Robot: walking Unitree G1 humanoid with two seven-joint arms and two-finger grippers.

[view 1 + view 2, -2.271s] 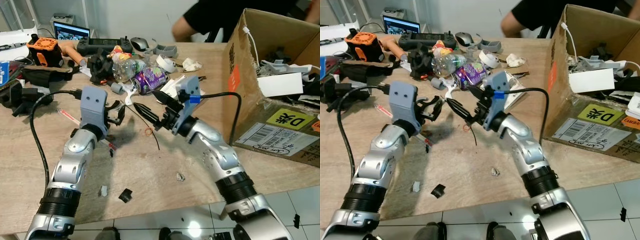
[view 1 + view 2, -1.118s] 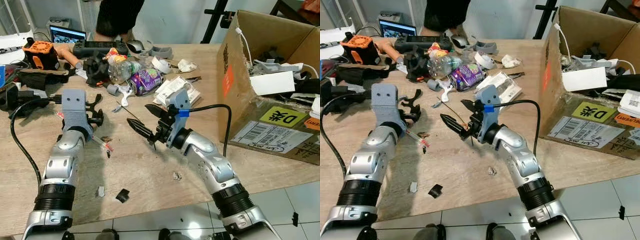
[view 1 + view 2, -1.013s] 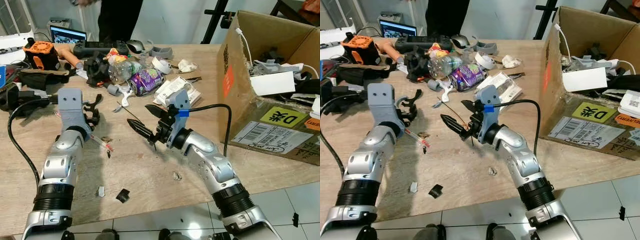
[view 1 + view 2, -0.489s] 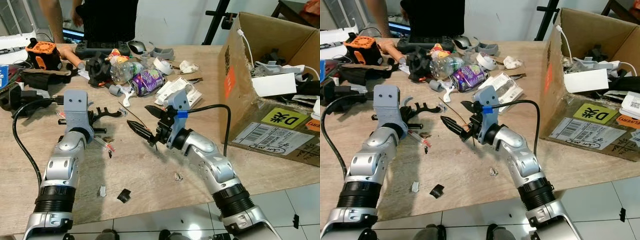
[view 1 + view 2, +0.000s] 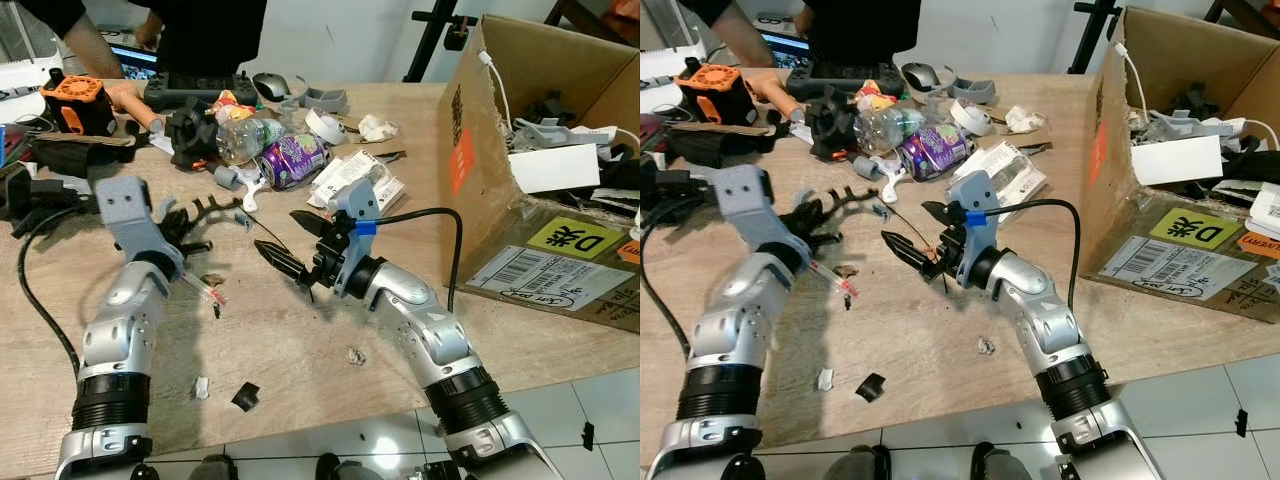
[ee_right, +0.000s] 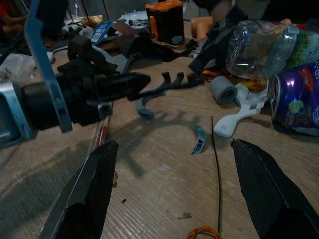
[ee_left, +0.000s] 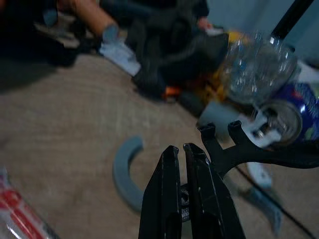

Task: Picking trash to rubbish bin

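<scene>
My left gripper (image 5: 183, 226) is shut on a black pronged plastic piece (image 5: 212, 207) and holds it just above the table's left middle; the left wrist view shows the fingers (image 7: 172, 189) closed, with the piece (image 7: 259, 154) sticking out sideways. To its right my right gripper (image 5: 292, 241) hovers open over a thin black wire (image 6: 217, 169) and an orange rubber band (image 6: 202, 232), with nothing between its fingers. A purple can (image 5: 293, 160) and a clear plastic bottle (image 5: 243, 138) lie further back. A big cardboard box (image 5: 480, 130) stands at the right.
A person (image 5: 210, 40) stands behind the table near a laptop and a controller. Tools and an orange device (image 5: 68, 100) crowd the back left. A red-and-white stick (image 5: 197, 291) lies by my left gripper; a black scrap (image 5: 243, 395) and a small crumb (image 5: 353, 355) lie near the front edge.
My left gripper has tilted and swung a little left with the black piece in it. The right arm has held still. The person has shifted behind the table.
</scene>
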